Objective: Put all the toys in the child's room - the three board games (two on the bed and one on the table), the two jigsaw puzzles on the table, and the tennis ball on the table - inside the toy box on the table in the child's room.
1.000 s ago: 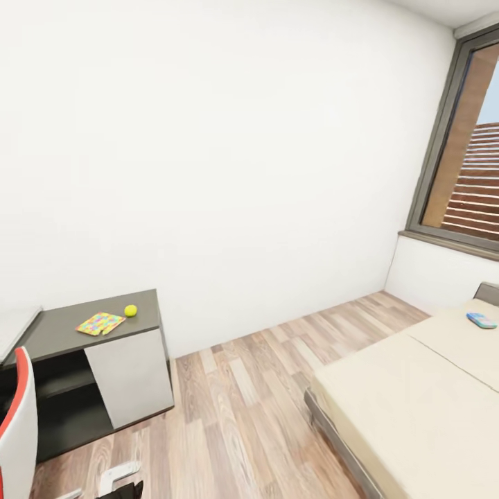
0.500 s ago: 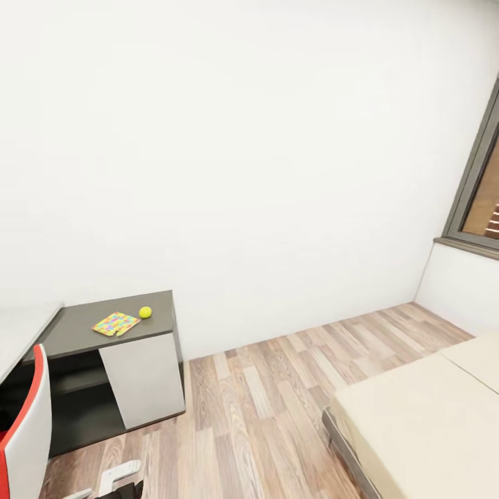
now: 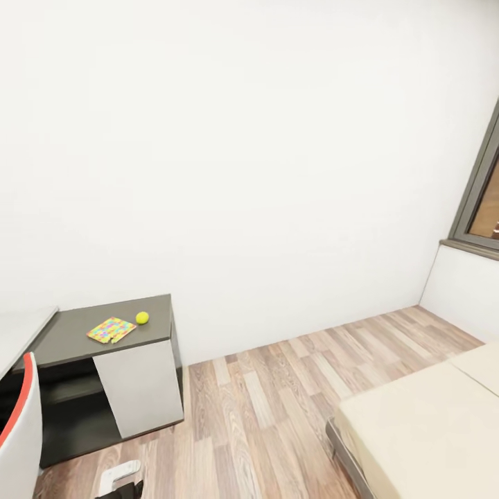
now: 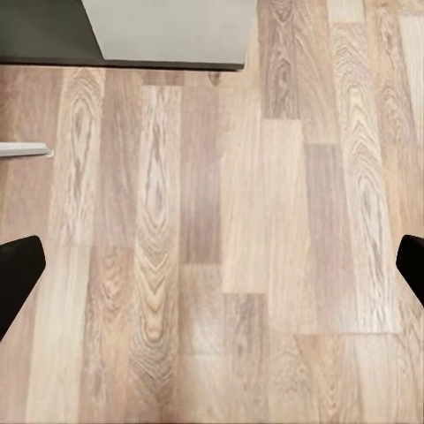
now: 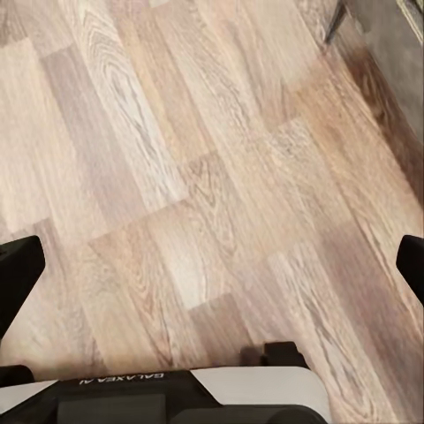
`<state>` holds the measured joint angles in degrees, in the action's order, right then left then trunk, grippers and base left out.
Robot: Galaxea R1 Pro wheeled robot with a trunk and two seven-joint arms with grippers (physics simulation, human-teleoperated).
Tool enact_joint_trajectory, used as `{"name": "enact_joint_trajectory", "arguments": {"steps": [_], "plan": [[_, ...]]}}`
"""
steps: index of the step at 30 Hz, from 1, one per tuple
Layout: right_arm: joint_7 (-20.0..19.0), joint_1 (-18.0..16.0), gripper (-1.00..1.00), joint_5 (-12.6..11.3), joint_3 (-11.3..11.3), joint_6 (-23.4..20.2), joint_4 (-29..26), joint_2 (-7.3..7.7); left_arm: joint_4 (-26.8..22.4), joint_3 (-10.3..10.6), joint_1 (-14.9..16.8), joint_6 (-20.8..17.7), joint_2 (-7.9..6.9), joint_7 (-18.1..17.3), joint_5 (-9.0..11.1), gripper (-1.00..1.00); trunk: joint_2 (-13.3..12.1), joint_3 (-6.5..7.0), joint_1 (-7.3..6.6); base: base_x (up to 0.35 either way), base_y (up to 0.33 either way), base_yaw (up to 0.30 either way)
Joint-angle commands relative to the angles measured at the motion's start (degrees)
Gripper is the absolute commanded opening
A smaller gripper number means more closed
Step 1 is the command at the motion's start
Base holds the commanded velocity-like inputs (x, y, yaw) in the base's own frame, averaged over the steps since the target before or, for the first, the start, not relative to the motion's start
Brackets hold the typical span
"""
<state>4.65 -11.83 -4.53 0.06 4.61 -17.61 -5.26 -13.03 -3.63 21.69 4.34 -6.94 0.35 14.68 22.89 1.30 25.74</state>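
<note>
**Hanging wide open over bare floor**

Both grippers are spread wide and hold nothing: the left gripper (image 4: pixel 212 265) and right gripper (image 5: pixel 212 265) show only dark fingertips (image 4: pixel 18 269) at the frame edges, wood-plank floor (image 4: pixel 221 221) between them. Well away from either, a jigsaw puzzle (image 3: pixel 111 330) and tennis ball (image 3: pixel 142 317) lie just beside each other on the table's dark section (image 3: pixel 69 339). The bed (image 3: pixel 423 430) lies opposite.

Open wood floor (image 3: pixel 277 409) lay between the desk (image 3: pixel 104 374) and the bed (image 3: pixel 423 430). A chair (image 3: pixel 17 430) crowded the desk's near side.
</note>
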Motion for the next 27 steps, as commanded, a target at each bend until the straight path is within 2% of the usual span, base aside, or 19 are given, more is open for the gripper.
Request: {"name": "enact_joint_trajectory", "arguments": {"steps": [1, 14, 16, 18, 20, 23, 25, 26, 27], "plan": [[0.07, -0.02, 1.0, -0.48, 0.02, 0.25, 0.05, -0.02, 0.05, -0.24, 0.02, 0.23, 0.02, 0.0, 0.03, 1.0, 0.03, -0.02, 0.04, 0.215, -0.001, 0.001], [-0.47, 0.16, 1.0, -0.85, -0.25, 0.39, -0.8, 0.44, -0.07, -0.31, 0.02, 0.64, -0.29, -0.49, 0.31, 1.0, 0.03, -0.02, 0.04, 0.06, 0.0, 0.0], [-0.6, 0.25, 1.0, -1.05, -0.41, 0.19, -1.77, 0.61, -0.42, -0.46, 0.03, 0.43, -0.37, -0.99, 0.39, 1.0, 0.03, -0.02, 0.04, 0.007, 0.0, 0.0], [-0.77, 0.27, 1.0, -1.29, -0.44, -0.7, -5.23, 0.69, -1.21, -0.61, 0.22, -1.04, -0.51, -2.5, 0.46, 1.0, 0.03, -0.02, 0.04, 0.004, 0.0, 0.0], [-0.84, 0.22, 1.0, -1.38, -0.4, -2.23, -9.1, 0.55, -2.23, -0.68, 0.39, -3.75, -0.65, -3.93, 0.51, 1.0, 0.03, -0.02, 0.04, 0.002, 0.0, 0.0], [-0.9, 0.18, 1.0, -1.55, -0.46, -6.85, -16.91, 0.56, -5.01, -0.81, 0.58, -10.2, -1.29, -6.33, 0.56, 1.0, 0.03, -0.02, 0.04, 0.001, 0.0, 0.0], [-0.92, 0.17, 1.0, -1.72, -0.54, -11.05, -22.65, 0.67, -7.95, -0.89, 0.66, -14.93, -2.06, -8.07, 0.6, 1.0, 0.03, -0.02, 0.04, 0.0, 0.0, 0.0], [-0.94, 0.19, 1.0, -2.11, -0.62, -15.41, -28.11, 0.71, -11.38, -0.94, 0.72, -19.23, -2.91, -9.87, 0.63, 1.0, 0.03, -0.02, 0.04, 0.0, 0.0, 0.0], [-0.95, 0.2, 1.0, -2.41, -0.65, -17.36, -30.63, 0.69, -13.1, -0.99, 0.73, -21.12, -3.29, -10.78, 0.65, 1.0, 0.03, -0.02, 0.04, 0.0, 0.0, 0.0]]}}
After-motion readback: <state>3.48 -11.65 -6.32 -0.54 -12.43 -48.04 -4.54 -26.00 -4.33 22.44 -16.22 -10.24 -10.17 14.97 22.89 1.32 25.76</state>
